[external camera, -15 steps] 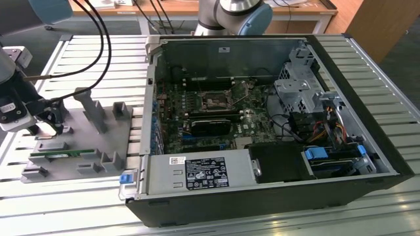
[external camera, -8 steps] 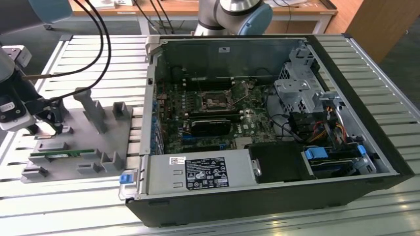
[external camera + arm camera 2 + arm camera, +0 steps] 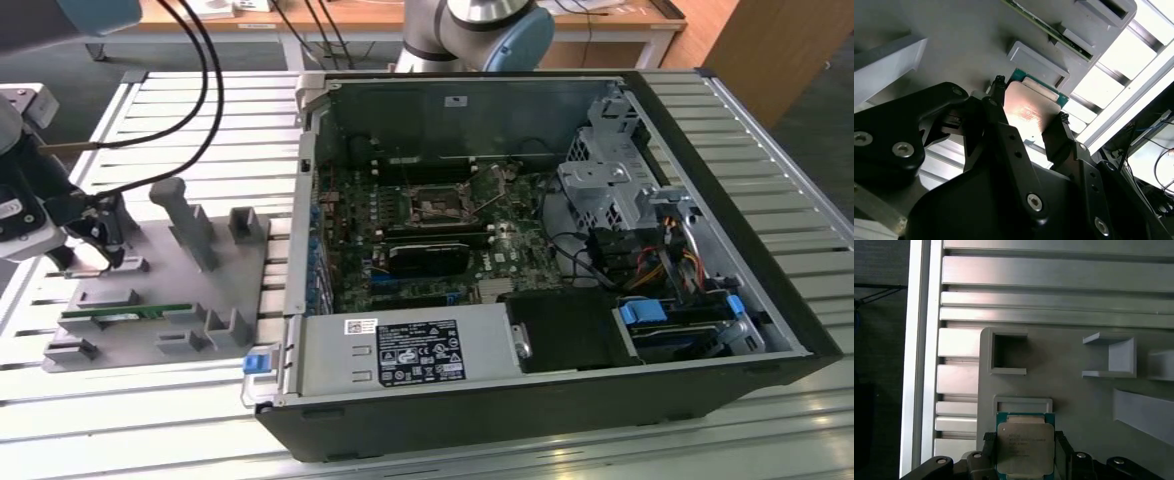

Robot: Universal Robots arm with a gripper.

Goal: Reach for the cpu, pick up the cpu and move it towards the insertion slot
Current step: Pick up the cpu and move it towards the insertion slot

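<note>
Exterior view, from its left: gripper (image 3: 118, 252) hangs low over the far-left end of a grey fixture plate (image 3: 187, 290), which lies on the slatted alu table (image 3: 787, 150). Black cables (image 3: 200, 60) loop above the arm. A green memory stick (image 3: 114, 313) lies in a holder near the plate's front edge, apart from the gripper. Next along is the open pc case (image 3: 747, 370), lying on its side w/ the motherboard exposed. The insertion slot (image 3: 438, 205), silver frame w/ dark centre, sits about mid-board, well apart from the gripper, w/ a black block (image 3: 427, 257) just in front of it. A labelled metal box (image 3: 407, 352) fills the case's near-left corner. A drive cage (image 3: 607, 190) and a wire bundle (image 3: 667, 265) sit toward the exterior view's right. In both wrist views the cpu (image 3: 1031, 107) (image 3: 1025, 447) sits between the black fingers (image 3: 1004, 125) (image 3: 988, 444), silver top up, green edge showing. The gripper (image 3: 1031, 100) (image 3: 1024, 440) jaws pinch it by two opposite edges, w/ contact visible on both sides in the second wrist view. The cpu is over the fixture plate, just beside a small grey holder frame (image 3: 1036, 65) (image 3: 1022, 404). Can't tell if it's lifted clear of the plate or resting on it.
</note>
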